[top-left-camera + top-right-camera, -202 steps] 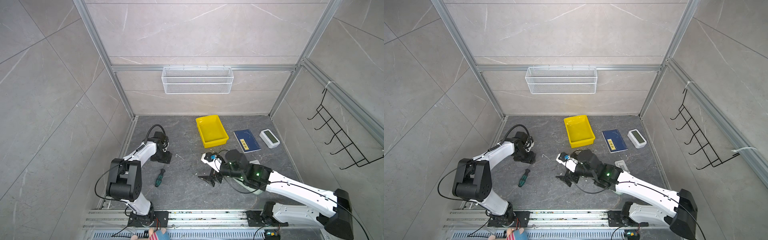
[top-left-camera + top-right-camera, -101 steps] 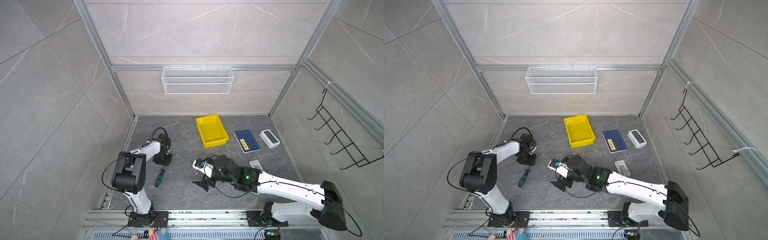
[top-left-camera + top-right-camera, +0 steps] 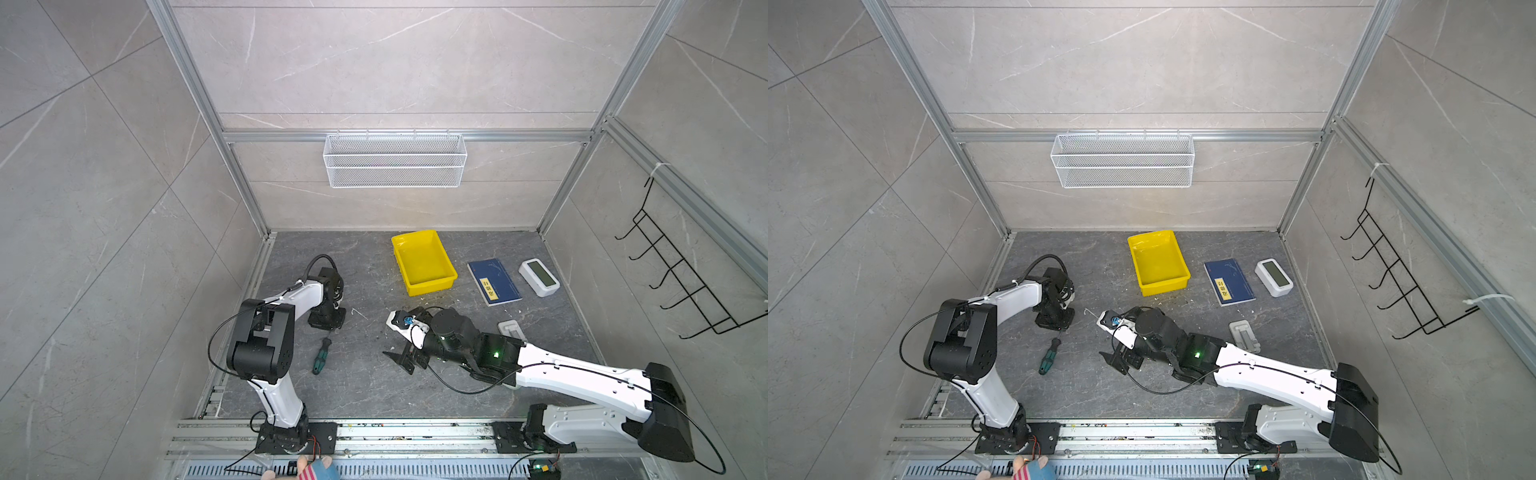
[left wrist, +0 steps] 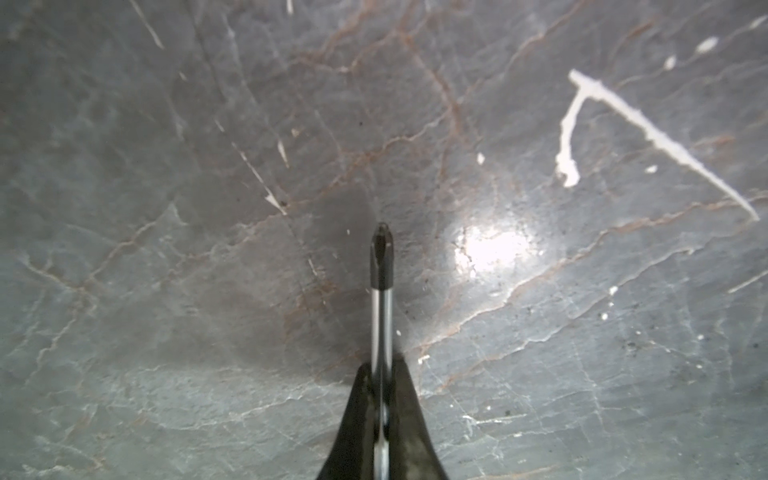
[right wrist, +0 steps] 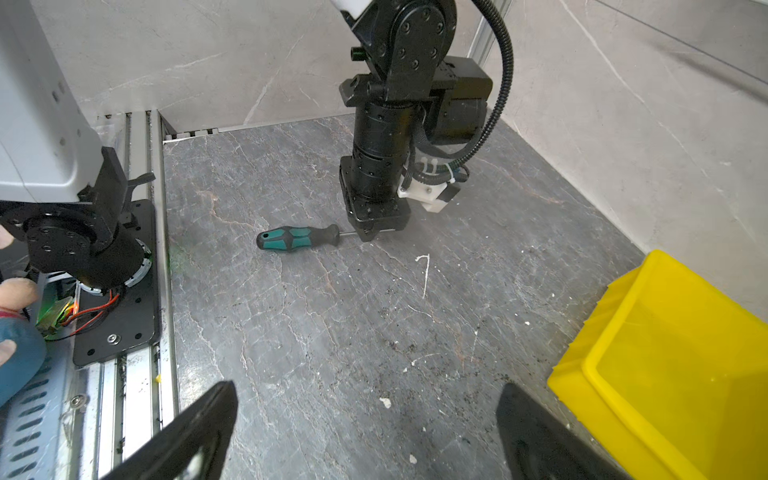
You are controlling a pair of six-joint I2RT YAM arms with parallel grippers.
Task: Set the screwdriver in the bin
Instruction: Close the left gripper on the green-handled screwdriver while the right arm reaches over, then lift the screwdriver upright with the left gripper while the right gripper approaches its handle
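Grey marbled bench (image 3: 365, 390). Yellow bin (image 3: 430, 286) at back centre. Right gripper (image 5: 365, 392) hovers low mid-bench, jaws spread wide, gripping nothing. Left gripper (image 4: 381, 365), pointing down at left, clamped tight on shaft of screwdriver (image 5: 299, 239), which lies flat on bench, handle toward front, well apart from bin.

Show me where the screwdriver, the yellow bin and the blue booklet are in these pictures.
screwdriver (image 5: 297, 241): right wrist view, on the green-and-black handle.
yellow bin (image 3: 423, 262): in a top view, on its bare inner floor.
blue booklet (image 3: 494, 281): in a top view, on the middle of its cover.
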